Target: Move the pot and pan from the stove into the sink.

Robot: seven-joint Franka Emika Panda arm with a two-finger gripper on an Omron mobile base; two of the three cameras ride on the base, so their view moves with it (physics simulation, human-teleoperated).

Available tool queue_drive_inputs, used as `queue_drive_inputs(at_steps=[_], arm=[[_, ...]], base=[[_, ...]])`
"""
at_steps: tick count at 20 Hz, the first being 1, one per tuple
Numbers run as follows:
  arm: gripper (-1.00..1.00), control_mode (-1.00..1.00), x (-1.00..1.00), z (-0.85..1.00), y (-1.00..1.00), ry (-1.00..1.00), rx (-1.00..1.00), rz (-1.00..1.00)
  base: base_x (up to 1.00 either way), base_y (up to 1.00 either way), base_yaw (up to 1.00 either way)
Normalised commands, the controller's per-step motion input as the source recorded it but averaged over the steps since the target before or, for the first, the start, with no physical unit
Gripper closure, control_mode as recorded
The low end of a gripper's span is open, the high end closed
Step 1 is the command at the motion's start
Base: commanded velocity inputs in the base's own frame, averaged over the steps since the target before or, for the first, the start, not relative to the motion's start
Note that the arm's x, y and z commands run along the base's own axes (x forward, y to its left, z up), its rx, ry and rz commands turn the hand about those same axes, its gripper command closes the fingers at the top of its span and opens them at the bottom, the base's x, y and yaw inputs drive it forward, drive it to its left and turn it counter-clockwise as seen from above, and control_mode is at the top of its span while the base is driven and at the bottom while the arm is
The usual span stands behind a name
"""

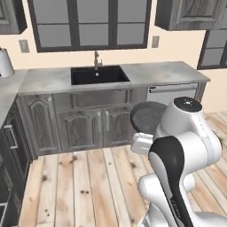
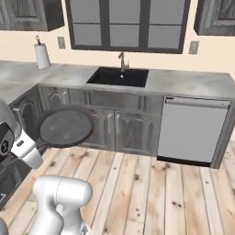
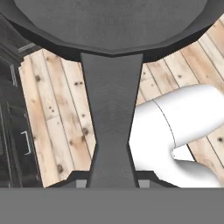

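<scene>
Hand view: your gripper [image 3: 112,177] is clamped on the pan [image 3: 111,26] handle.
Pan: up above the wood floor [image 2: 151,193].
Sink [image 2: 118,76]: well ahead of it.

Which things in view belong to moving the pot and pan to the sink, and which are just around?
Job:
- pan, held by its handle in the shut tool, above the wood floor
- sink, set in the counter ahead

Just around:
- faucet
- paper towel roll
- dishwasher
- base cabinets
</scene>
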Motion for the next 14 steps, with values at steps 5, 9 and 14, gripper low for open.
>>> queue_drive_inputs(at_steps=[5, 9, 14], arm=[[1.0, 1.0, 0.0, 0.0, 0.0, 0.0, 0.0, 0.0], [1.0, 1.0, 0.0, 0.0, 0.0, 0.0, 0.0, 0.0], [1.0, 1.0, 0.0, 0.0, 0.0, 0.0, 0.0, 0.0]], base=[[0.92, 0.32, -0.08], [0.94, 0.29, -0.08], [0.92, 0.27, -0.07]])
